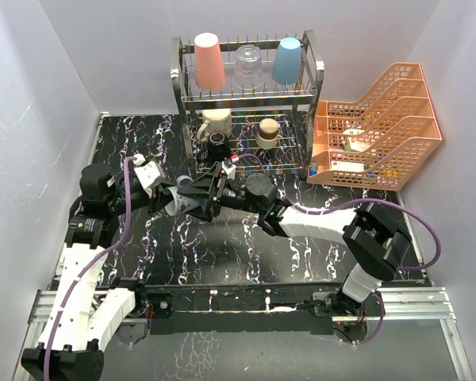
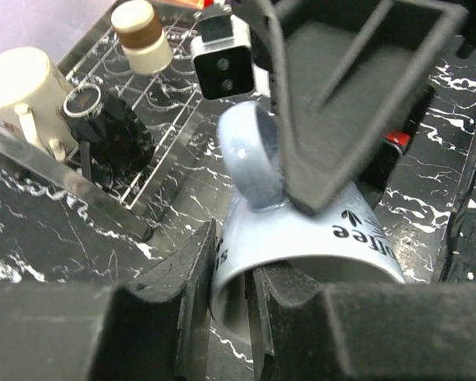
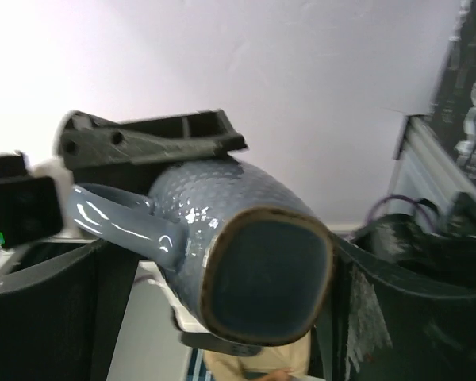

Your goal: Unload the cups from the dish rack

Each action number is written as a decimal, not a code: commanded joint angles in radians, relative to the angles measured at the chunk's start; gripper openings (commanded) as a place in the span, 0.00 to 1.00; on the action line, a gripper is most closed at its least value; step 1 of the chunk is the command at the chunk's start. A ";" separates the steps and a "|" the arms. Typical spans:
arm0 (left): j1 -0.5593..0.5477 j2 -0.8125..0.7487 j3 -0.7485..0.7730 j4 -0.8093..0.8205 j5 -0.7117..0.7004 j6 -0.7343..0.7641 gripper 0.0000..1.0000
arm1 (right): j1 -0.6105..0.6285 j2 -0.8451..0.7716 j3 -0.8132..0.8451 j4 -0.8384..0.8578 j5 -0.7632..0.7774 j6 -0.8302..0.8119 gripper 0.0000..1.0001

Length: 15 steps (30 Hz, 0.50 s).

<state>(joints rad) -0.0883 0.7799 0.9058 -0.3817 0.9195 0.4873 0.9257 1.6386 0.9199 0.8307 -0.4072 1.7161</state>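
Black marbled table (image 1: 246, 262) carries the setup.

Obs: small grey cup (image 2: 317, 242) is out of the dish rack (image 1: 246, 99). It lies on its side between the two arms, just in front of the rack's lower tier, and looks clear of the table.

Risks (judgement):
- Two grippers are on one glazed cup. If one arm pulls away while the other has not let go, the cup could twist out and drop.
- The left hold takes only the mouth end, so most of the body hangs beyond the fingers. The cup may pivot or slip once it has to carry itself there.
- The handle sits right against a right finger and could snag as that finger draws off.

Position:
- left gripper (image 2: 230, 274) is clamped on the cup at its mouth end.
- right gripper (image 3: 218, 254) straddles the body from the far side, with the cup's base facing its camera and one finger across the cup beside the handle. Cannot tell whether it is pressing or only around the cup.

Outward:
- Upper tier: salmon-pink tumbler (image 1: 209, 61), clear glass (image 1: 249, 67), light-blue tumbler (image 1: 287, 61).
- Lower tier: cream mug (image 1: 215, 123), black cup (image 1: 218, 145), brownish cup (image 1: 266, 132).
- Orange lattice trays (image 1: 381, 127) stand just right of the rack
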 commanded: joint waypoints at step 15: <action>0.001 0.377 0.142 -0.216 -0.725 -0.112 0.00 | -0.213 -0.287 -0.140 -0.594 0.071 -0.456 0.98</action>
<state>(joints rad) -0.0910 1.0847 0.9894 -0.5644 0.3927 0.3672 0.7475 1.4185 0.7864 0.3660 -0.3687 1.4086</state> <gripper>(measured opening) 0.091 0.982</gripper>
